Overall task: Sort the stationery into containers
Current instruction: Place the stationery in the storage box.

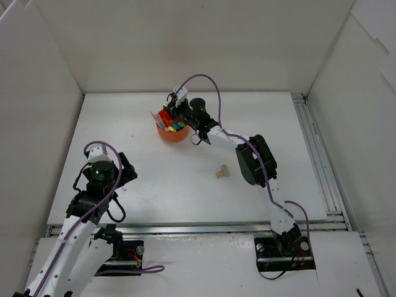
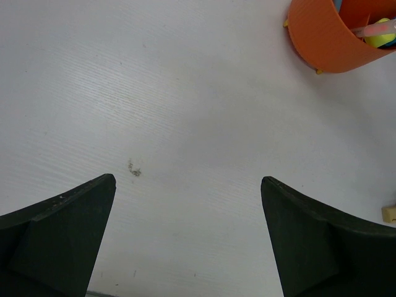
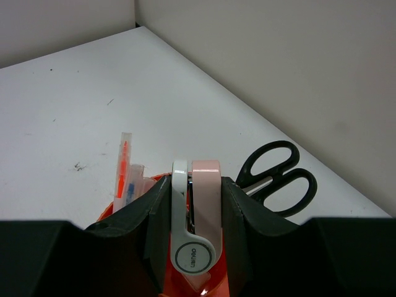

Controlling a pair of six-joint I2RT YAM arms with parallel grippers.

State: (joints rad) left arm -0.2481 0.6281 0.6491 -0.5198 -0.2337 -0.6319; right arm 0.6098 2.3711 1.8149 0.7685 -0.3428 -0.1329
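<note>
The orange organiser (image 1: 173,132) stands at the back middle of the table, with blue, green and yellow highlighters (image 1: 177,127) in it. My right gripper (image 1: 178,104) hovers right over it, shut on a pink and white stapler (image 3: 198,210). In the right wrist view the gripper (image 3: 197,185) has the organiser's rim (image 3: 106,211) below it, black-handled scissors (image 3: 278,176) standing to its right, and orange and blue pens (image 3: 125,176) to its left. Two small beige erasers (image 1: 221,172) lie on the table mid-right. My left gripper (image 2: 189,235) is open and empty over bare table at the near left.
White walls enclose the table on three sides. In the left wrist view the organiser (image 2: 328,37) is at the top right, an eraser (image 2: 388,214) at the right edge, and a small dark smudge (image 2: 133,168) marks the table.
</note>
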